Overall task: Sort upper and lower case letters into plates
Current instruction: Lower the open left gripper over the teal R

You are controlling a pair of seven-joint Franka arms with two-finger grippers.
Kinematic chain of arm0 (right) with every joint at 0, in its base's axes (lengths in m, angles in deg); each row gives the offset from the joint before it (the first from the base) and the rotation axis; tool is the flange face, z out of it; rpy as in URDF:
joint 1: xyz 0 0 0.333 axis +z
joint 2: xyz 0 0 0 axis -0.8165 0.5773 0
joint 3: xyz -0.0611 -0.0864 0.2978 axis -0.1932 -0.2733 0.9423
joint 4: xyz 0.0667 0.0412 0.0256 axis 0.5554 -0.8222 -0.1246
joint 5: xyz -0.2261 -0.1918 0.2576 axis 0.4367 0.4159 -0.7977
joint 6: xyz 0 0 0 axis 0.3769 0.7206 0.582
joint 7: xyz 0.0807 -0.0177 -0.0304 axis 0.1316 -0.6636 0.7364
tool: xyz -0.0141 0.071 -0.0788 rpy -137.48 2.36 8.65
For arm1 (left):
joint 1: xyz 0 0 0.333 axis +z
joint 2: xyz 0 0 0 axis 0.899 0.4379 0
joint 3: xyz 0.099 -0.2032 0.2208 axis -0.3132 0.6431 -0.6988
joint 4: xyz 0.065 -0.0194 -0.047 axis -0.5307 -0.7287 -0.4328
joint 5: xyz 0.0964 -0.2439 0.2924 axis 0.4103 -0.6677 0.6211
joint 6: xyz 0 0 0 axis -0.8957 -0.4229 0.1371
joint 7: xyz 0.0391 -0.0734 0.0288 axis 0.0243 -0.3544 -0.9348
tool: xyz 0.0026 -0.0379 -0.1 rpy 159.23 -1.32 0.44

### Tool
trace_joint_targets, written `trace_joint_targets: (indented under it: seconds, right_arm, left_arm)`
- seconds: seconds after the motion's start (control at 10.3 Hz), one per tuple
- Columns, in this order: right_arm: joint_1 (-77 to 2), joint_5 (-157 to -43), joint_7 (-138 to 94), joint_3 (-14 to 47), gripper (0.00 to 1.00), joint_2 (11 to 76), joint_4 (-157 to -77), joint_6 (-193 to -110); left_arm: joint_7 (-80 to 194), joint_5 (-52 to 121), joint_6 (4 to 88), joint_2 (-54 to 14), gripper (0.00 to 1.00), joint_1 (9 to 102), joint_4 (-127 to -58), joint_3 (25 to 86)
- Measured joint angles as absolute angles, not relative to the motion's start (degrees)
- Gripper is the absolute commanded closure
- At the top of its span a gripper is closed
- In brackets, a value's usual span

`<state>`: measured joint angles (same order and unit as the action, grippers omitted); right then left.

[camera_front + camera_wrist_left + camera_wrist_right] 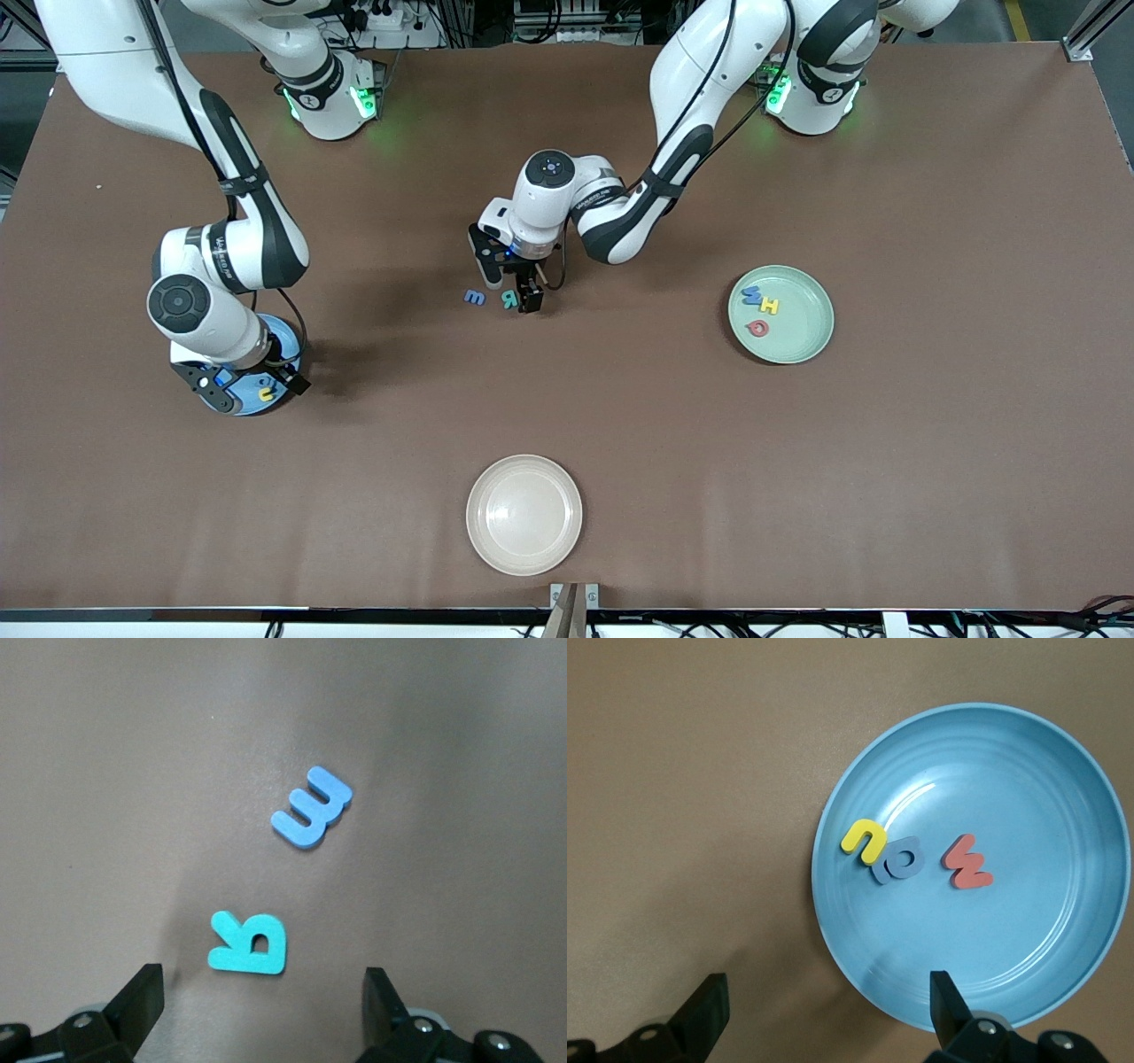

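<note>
left pincer [257, 1001] released over teal R [249, 943]; right pincer [824, 1005] released over blue plate [1063, 992]

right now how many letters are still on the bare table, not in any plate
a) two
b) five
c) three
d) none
a) two: the blue m and the teal R lie on the table under the open left gripper; three letters sit in the green plate and three in the blue plate, and the cream plate holds none.
</note>
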<state>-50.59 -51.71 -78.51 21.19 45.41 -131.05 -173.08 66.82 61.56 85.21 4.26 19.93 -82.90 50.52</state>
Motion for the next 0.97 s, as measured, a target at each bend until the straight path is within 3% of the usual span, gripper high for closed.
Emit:
trace_joint_targets:
  seconds: [0.97]
  right_arm:
    - [-50.6,-51.7,-78.5,21.2,0.0,45.4,-130.9,-173.1]
  left_arm:
    - [66.5,60.4,85.2,6.1,0.0,20.3,-80.2,50.8]
